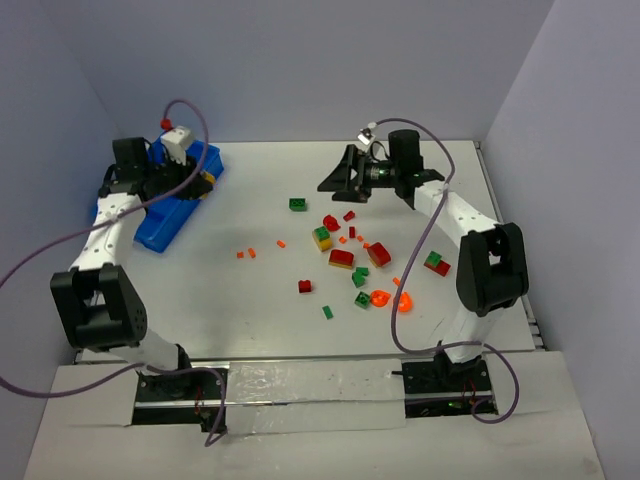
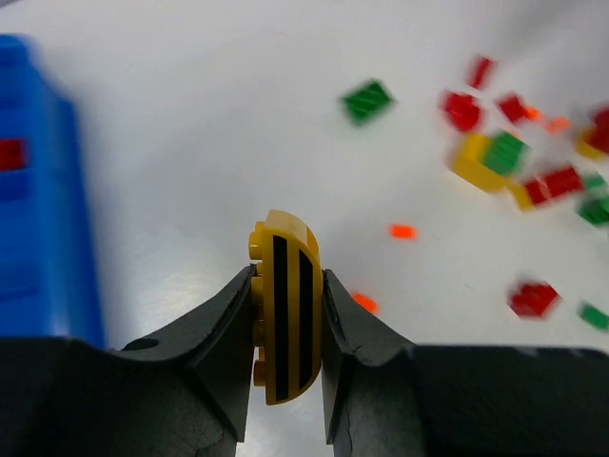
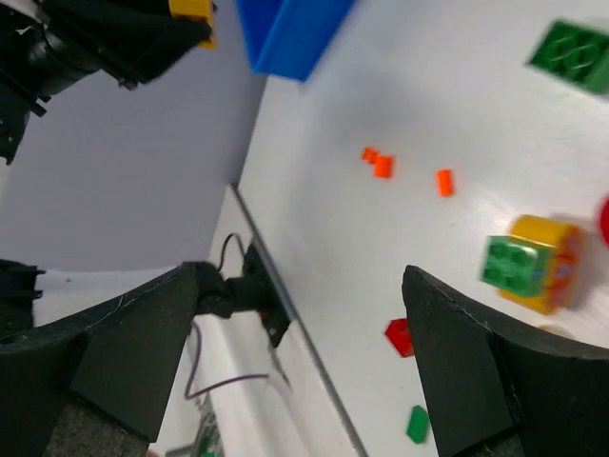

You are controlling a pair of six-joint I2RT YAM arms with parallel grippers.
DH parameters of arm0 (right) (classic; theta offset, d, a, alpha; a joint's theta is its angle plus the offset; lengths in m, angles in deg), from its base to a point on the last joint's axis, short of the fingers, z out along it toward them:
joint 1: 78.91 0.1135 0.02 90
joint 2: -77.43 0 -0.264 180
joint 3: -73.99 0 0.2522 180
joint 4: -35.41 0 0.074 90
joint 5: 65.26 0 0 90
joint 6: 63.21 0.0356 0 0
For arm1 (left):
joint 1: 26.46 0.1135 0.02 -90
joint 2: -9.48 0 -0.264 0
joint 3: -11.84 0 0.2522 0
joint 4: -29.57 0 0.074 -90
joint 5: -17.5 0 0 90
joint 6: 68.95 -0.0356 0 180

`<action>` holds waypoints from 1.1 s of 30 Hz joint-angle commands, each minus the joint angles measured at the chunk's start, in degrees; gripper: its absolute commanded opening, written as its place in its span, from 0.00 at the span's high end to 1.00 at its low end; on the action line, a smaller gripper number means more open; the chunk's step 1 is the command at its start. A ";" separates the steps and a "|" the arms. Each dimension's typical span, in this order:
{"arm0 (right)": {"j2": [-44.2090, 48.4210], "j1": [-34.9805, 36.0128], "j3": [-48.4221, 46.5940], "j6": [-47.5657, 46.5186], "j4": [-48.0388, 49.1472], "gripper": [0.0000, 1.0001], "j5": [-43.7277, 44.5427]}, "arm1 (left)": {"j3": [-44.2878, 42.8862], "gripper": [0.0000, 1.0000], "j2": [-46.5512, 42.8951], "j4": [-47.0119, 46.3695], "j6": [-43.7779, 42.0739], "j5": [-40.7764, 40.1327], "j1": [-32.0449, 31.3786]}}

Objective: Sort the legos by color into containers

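Note:
My left gripper (image 1: pixel 203 181) is shut on a yellow rounded lego with two black stripes (image 2: pixel 284 305), held upright between the jaws. It hangs by the right side of the blue container (image 1: pixel 168 218), whose wall fills the left edge of the left wrist view (image 2: pixel 38 209); a red piece (image 2: pixel 11 152) shows in it. My right gripper (image 1: pixel 338 178) is open and holds nothing (image 3: pixel 300 276), raised above the back of the table. Loose legos lie mid-table: a green one (image 1: pixel 298 204), a yellow-and-green one (image 1: pixel 322 238), a red one (image 1: pixel 341 258) and translucent orange pieces (image 1: pixel 392 299).
Tiny orange bits (image 1: pixel 246 253) lie left of the pile. A red-and-green lego (image 1: pixel 436 264) lies beside the right arm. Walls close in the table on three sides. Purple cables loop from both arms.

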 commanded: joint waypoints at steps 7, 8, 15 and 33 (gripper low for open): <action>7.06 -1.86 -3.19 -12.45 -8.76 0.03 8.25 | -25.31 1.00 25.53 -14.28 22.33 -25.71 5.87; 7.24 -1.91 -3.37 -12.86 -9.23 0.03 8.61 | -28.24 1.00 28.23 -13.64 24.90 -27.65 5.81; 7.04 -1.92 -3.83 -14.49 -10.56 0.02 9.75 | -34.96 1.00 37.55 -14.80 30.91 -38.82 5.81; 4.91 -1.92 -5.32 -14.63 -11.42 0.02 9.61 | -34.57 0.41 40.85 -13.75 33.11 -41.81 5.89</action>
